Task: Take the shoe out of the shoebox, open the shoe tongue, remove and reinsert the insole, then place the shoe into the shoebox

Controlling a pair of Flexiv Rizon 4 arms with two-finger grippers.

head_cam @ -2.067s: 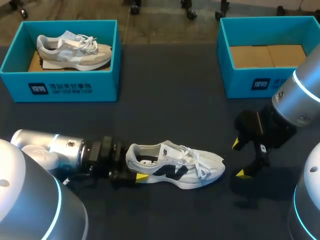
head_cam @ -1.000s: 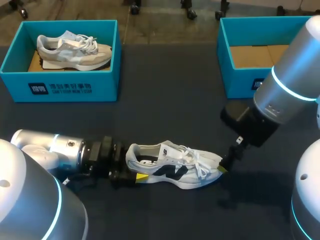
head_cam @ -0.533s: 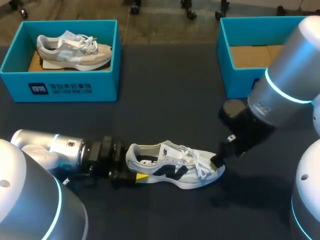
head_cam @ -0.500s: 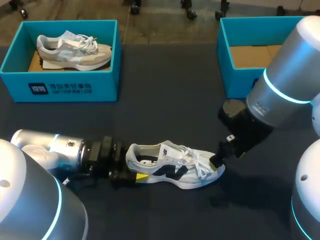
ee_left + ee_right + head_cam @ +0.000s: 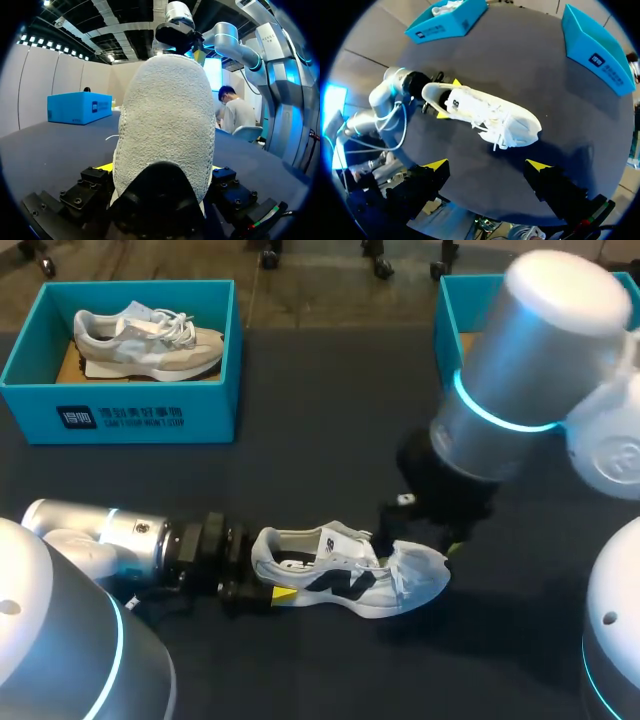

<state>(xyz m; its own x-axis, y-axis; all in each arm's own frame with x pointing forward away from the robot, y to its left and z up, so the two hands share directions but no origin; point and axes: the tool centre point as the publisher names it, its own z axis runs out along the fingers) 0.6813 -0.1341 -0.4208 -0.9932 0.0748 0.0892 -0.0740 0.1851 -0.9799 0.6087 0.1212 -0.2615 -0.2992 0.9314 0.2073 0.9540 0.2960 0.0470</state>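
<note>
Well apart from the right shoebox [image 5: 445,340], the shoe [image 5: 350,575] is clamped at the heel by the left gripper [image 5: 160,172], the right gripper [image 5: 487,165] held wide open and empty above it; tongue, insole and reboxing are judged undone.

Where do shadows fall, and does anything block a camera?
Head view: the right arm covers part of the white shoe and darkens the table beside its toe. Left wrist view: the shoe's heel end fills the middle of it. Right wrist view: a dark shadow lies beside the toe.
</note>
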